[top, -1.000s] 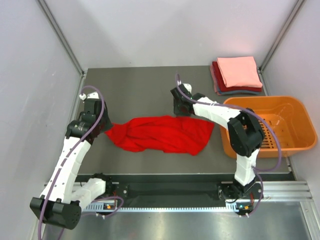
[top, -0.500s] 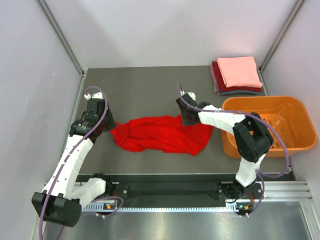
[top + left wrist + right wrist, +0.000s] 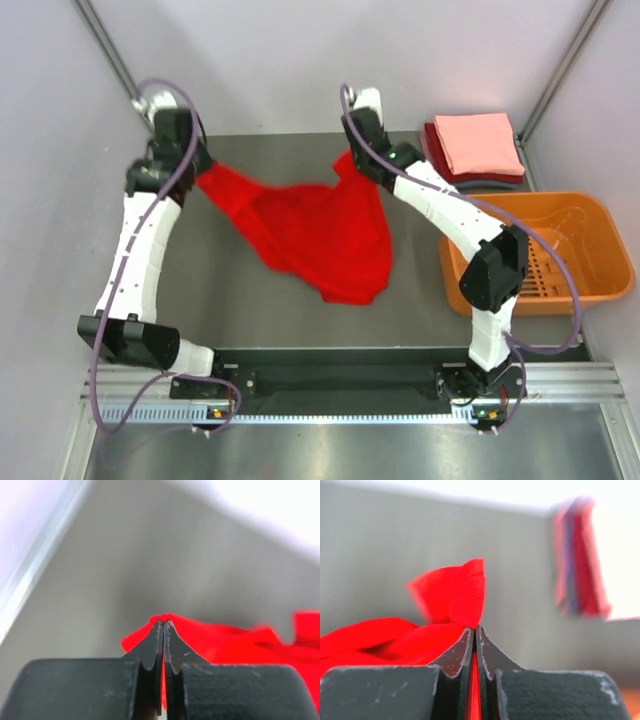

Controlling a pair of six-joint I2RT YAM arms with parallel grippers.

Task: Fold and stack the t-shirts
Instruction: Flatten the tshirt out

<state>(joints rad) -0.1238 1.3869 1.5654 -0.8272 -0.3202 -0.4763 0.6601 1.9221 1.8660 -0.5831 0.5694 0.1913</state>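
The red shirt (image 3: 320, 235) is held over the middle of the table (image 3: 270, 160), spread between two pinched edges. One is clamped by the left gripper (image 3: 198, 172) at ten o'clock, the other by the right gripper (image 3: 352, 160) at twelve. Both pairs of jaws are pressed together on cloth. Four folded shirts (image 3: 478, 148) are stacked at two o'clock. This shirt is judged not yet folded.
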